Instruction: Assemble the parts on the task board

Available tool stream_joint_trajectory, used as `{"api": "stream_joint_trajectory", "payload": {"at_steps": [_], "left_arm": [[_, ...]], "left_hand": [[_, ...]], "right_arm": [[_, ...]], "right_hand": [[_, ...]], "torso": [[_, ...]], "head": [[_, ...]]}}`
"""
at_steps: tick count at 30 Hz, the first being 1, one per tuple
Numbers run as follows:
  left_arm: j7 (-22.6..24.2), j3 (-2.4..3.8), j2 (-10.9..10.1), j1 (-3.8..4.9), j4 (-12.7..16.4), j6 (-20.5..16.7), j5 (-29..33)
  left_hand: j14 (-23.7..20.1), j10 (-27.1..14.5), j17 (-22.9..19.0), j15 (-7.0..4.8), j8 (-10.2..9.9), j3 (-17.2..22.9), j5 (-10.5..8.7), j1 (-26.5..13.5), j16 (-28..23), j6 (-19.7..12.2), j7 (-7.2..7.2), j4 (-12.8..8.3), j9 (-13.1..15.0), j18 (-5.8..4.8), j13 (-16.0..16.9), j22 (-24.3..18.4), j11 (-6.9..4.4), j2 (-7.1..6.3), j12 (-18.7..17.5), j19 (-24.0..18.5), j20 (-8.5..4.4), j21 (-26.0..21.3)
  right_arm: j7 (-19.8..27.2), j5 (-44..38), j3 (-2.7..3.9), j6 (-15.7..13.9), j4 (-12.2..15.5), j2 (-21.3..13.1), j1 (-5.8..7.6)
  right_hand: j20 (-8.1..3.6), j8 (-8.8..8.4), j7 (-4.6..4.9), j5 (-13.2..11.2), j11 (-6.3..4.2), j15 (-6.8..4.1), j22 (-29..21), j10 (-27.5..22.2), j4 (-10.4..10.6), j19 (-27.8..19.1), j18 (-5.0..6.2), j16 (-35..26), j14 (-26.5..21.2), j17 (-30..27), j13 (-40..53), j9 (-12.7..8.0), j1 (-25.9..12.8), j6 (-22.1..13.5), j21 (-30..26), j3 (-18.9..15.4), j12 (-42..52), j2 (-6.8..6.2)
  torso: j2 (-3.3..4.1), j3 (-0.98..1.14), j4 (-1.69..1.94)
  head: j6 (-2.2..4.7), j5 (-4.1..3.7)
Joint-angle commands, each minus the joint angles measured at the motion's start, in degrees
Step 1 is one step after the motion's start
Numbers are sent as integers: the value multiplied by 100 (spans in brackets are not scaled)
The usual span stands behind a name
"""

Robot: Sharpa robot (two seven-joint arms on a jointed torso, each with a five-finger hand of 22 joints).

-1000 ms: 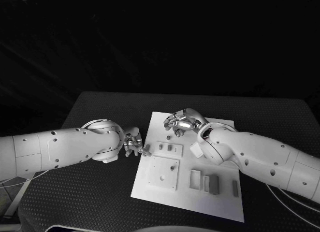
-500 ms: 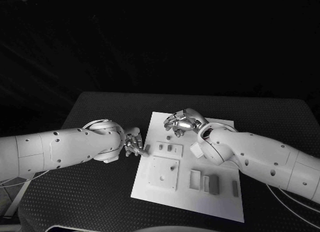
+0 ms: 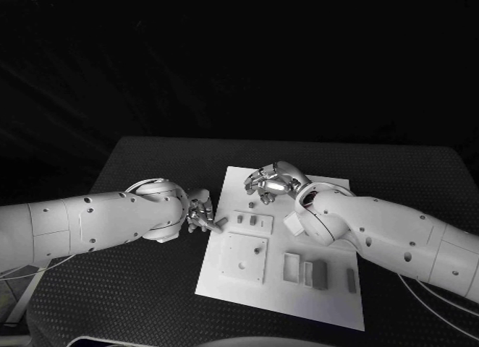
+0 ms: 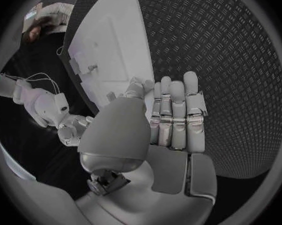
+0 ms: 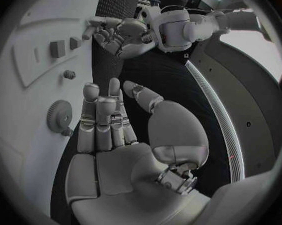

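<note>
We hover both hands at the board (image 3: pixel 239 285): left hand (image 3: pixel 201 215) by its edge, right hand (image 3: pixel 270 181) above, fingers together, empty. Next we judge: pick a part (image 3: pixel 320 275).

We see a black surface (image 3: pixel 145 289) with a fine raised diamond pattern, and on it a plain white board (image 3: pixel 333 307). The small pieces (image 3: pixel 320 275) on the board look grey, and a toothed grey wheel (image 5: pixel 57 116) lies on its white face. Both arms (image 3: pixel 83 228) are white with small dark dots, the left robot hand (image 3: pixel 201 215) and right robot hand (image 3: pixel 269 182) being silver.
</note>
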Motion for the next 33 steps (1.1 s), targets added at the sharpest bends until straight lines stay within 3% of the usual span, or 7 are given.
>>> {"api": "stream_joint_trajectory", "payload": {"at_steps": [1, 11, 13, 16, 20, 23, 33], "left_arm": [[-38, -25, 15, -44, -9, -60, -59], [183, -24, -14, -45, 17, -236, 63], [208, -24, -13, -45, 16, -210, 127], [245, -24, -20, -45, 15, -189, 128], [297, -24, -51, -44, 19, -155, 162], [329, -23, -70, -44, 20, -161, 206], [466, -20, -201, -44, 50, -264, 320]], "left_hand": [[15, 39, -9, -15, -15, -35, 0, -35, 20, 30, 14, 1, -59, 102, 6, -3, 9, -15, -16, 31, 1, -34], [-52, -93, -61, 35, -116, -23, 292, 724, -16, -64, 76, -12, -140, 74, 7, -43, 60, 118, -53, -58, 35, -57], [-80, -137, -76, 58, -134, 374, -10, 986, -32, -86, 96, 14, -153, 68, -5, -75, 83, 79, -61, -65, 62, -63], [-106, -194, -85, 82, -156, 872, -9, 1136, -37, -119, 114, -2, -164, 67, -32, -100, 107, 55, -58, -110, 86, -60], [-121, -204, -89, 88, -159, 1002, -10, 1200, -42, -124, 113, -2, -166, 65, -41, -101, 112, 63, -57, -125, 94, -58], [-166, -205, -96, 95, -147, 1579, -13, 1538, -56, -119, 71, -20, -153, 58, -61, -116, 112, 183, -53, -193, 112, -62], [-196, -217, -92, 102, -123, 1900, -12, 1440, -48, -135, 69, -33, -117, 51, -84, -83, 117, 238, -50, -239, 111, -42]], "right_arm": [[50, -24, 2, 95, 11, -4, -2], [46, -19, 2, 147, -3, -14, -2], [46, -18, 2, 156, -3, -15, -2], [42, -13, 2, 161, -4, -20, -2], [38, -12, 2, 170, -7, -26, -2], [35, -12, 2, 187, -10, -26, -2], [33, -9, 1, 236, -25, -50, -2]], "right_hand": [[-6, -27, 7, 15, -1, 20, 105, -31, 4, -45, 93, 22, -16, 5, -1, -3, -11, -19, 3, -45, -31, 50], [-4, -27, 7, 14, -1, 20, 105, -29, 5, -47, 93, 22, -19, 4, 0, -3, -13, -17, 2, -51, -31, 54], [-3, -27, 7, 14, -1, 20, 105, -29, 6, -48, 93, 22, -20, 4, 0, -3, -14, -16, 1, -52, -30, 54], [-2, -27, 7, 14, -1, 20, 105, -29, 7, -48, 93, 22, -20, 4, 1, -3, -17, -16, 1, -55, -30, 57], [-1, -28, 7, 14, -1, 20, 105, -29, 8, -49, 93, 22, -21, 4, 1, -3, -19, -16, 1, -57, -30, 59], [0, -28, 7, 14, -1, 20, 105, -29, 9, -50, 93, 22, -22, 4, 1, -3, -21, -16, 0, -59, -30, 61], [2, -30, 8, 14, -1, 20, 104, -29, 10, -52, 93, 21, -25, 3, 1, -3, -25, -16, -1, -64, -31, 67]], "torso": [[-2, 1, 4], [-2, -1, 4], [-2, -3, 2], [-1, -3, 1], [-3, -2, 4], [-3, -2, 4], [-2, -3, 2]], "head": [[-4, 0], [4, -2], [7, -3], [11, -3], [11, -4], [11, -4], [9, -7]]}}
